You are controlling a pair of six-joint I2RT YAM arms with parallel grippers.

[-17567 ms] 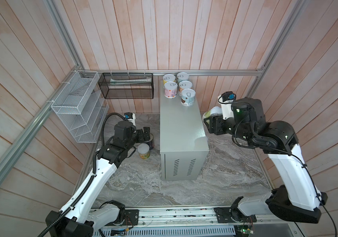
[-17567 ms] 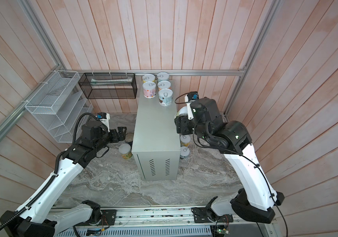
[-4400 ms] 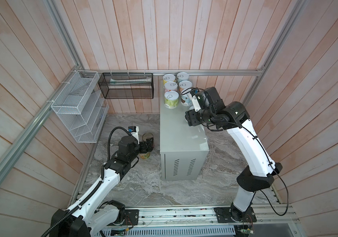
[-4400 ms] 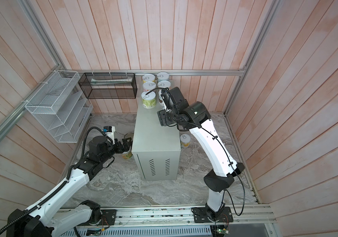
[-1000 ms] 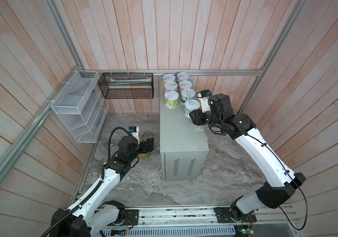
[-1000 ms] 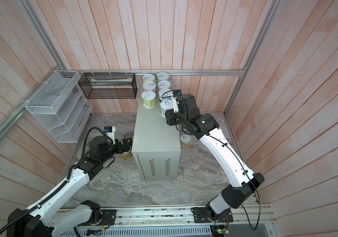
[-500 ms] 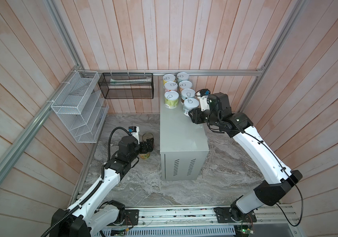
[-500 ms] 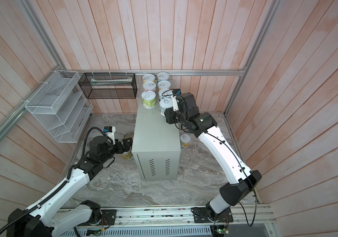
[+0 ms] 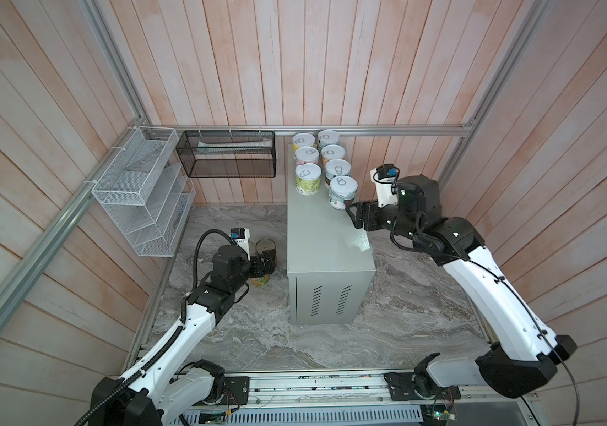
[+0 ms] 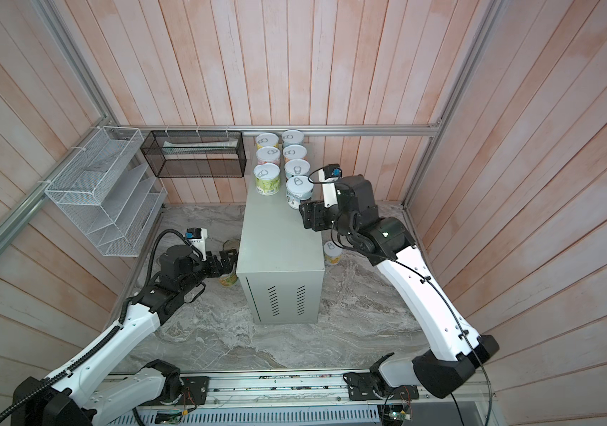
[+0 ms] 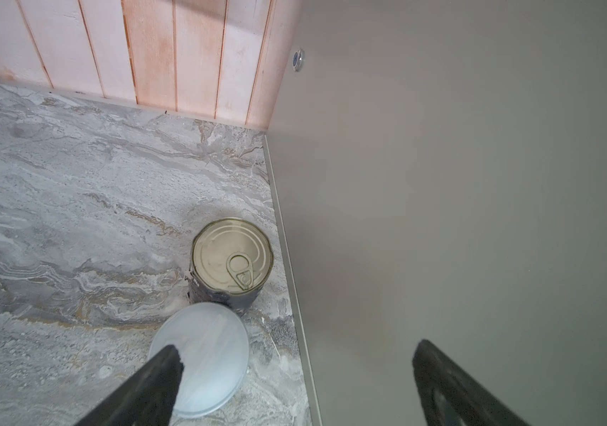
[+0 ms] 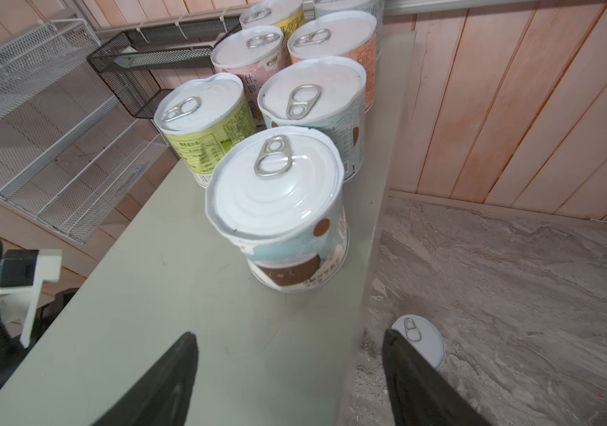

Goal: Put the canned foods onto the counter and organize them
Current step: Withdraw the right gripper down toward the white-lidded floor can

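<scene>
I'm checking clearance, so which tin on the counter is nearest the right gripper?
The front pale-blue tin, last in its row, furthest from the wall; the open right gripper faces it without touching.

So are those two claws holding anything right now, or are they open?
Left gripper: open, holding nothing.
Right gripper: open, holding nothing; the pale-blue can stands free ahead of it.

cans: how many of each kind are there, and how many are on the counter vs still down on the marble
small white-lid tins on the counter: 7
small white-lid tins on the marble floor: 2, one tin right of the counter, one tin left of it
taller dark tin on the marble floor: 1
total: 10
</scene>
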